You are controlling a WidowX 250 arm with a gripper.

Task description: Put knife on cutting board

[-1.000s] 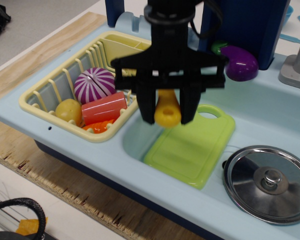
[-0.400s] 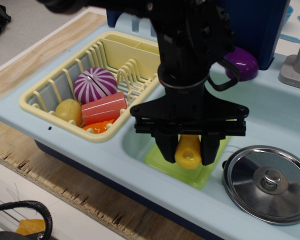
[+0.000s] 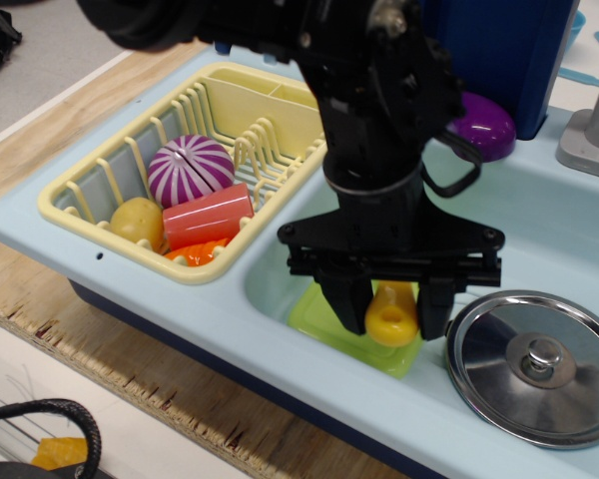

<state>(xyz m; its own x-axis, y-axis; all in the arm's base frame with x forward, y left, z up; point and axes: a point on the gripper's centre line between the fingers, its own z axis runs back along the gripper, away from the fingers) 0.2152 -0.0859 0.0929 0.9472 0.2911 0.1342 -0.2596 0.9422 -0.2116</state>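
Note:
My black gripper (image 3: 392, 321) hangs low over the sink, shut on the yellow handle of the toy knife (image 3: 392, 311). The handle's end with its hole points toward the camera; the white blade is hidden behind the gripper. The lime-green cutting board (image 3: 321, 321) lies in the sink right under the gripper. Only its near left corner and front edge show; the rest is hidden by the arm. I cannot tell whether the knife touches the board.
A yellow dish rack (image 3: 80, 190) at left holds a purple-white onion (image 3: 188, 168), a round yellow potato toy (image 3: 138, 222) and a red cylinder (image 3: 208, 216). A steel pot lid (image 3: 539, 364) lies right of the board. A purple eggplant (image 3: 484, 128) sits behind; a grey faucet base (image 3: 591, 135) stands far right.
The gripper, still holding the knife, has moved forward and down from higher over the sink to low over the cutting board's front part, covering most of the board.

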